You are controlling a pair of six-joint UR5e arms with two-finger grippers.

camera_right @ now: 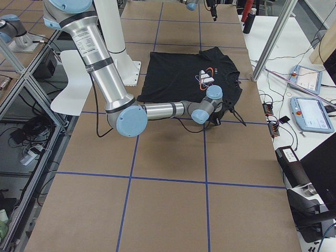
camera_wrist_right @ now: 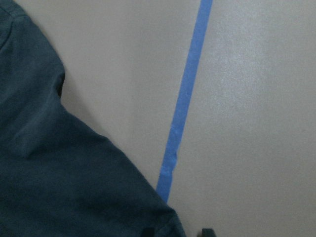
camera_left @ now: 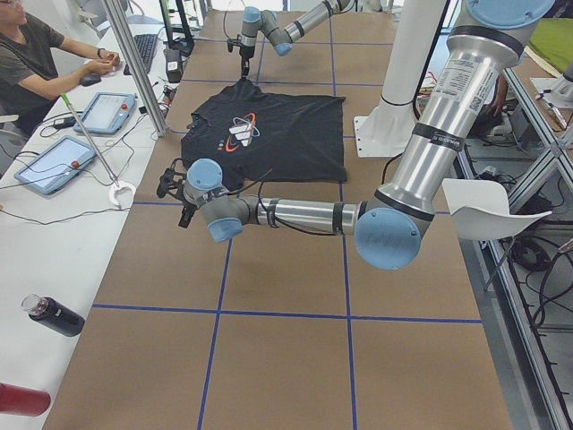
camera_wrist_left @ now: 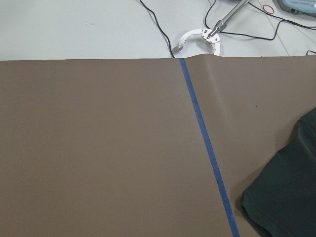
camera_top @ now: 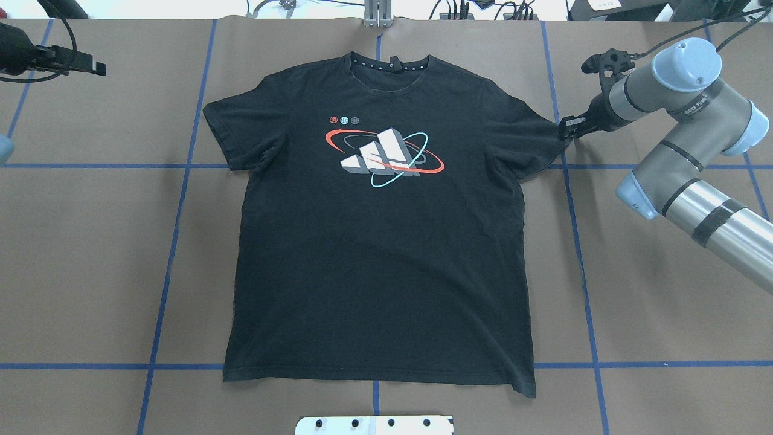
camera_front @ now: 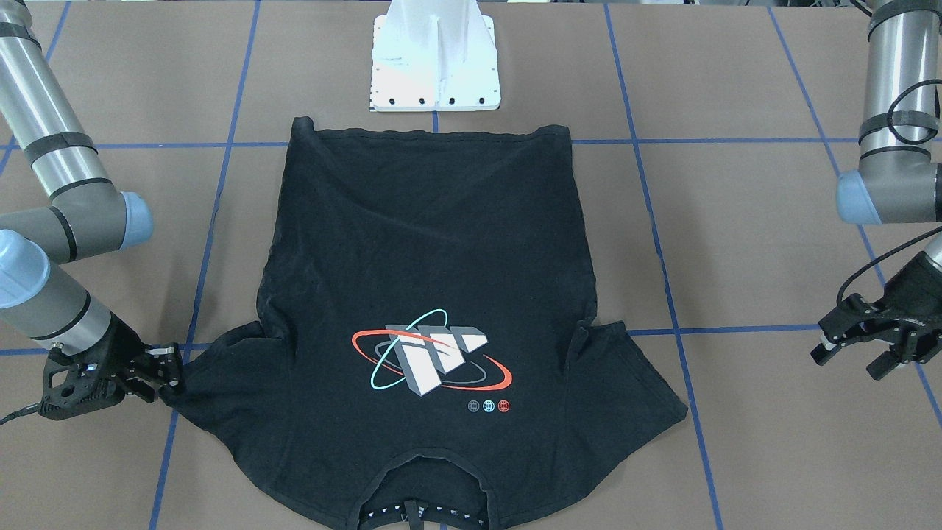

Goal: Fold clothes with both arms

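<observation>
The black T-shirt (camera_top: pixel 380 241) lies flat on the brown table with its white block graphic and red and cyan rings (camera_top: pixel 383 154) facing up, collar toward the far edge. My right gripper (camera_top: pixel 567 127) sits low at the tip of the shirt's sleeve (camera_front: pixel 221 368). In the right wrist view its two fingertips (camera_wrist_right: pixel 206 231) stand apart with the sleeve's corner (camera_wrist_right: pixel 168 219) between them, and it is closing. My left gripper (camera_front: pixel 854 357) hovers open well clear of the other sleeve (camera_front: pixel 640 390). That sleeve's hem (camera_wrist_left: pixel 286 197) shows in the left wrist view.
The white bolted pedestal base (camera_front: pixel 434 73) stands just past the shirt's bottom hem. Blue tape lines (camera_top: pixel 181 181) cross the table. A person (camera_left: pixel 36 63) sits at a side bench with tablets (camera_left: pixel 54 161), cables and bottles (camera_left: pixel 54 315).
</observation>
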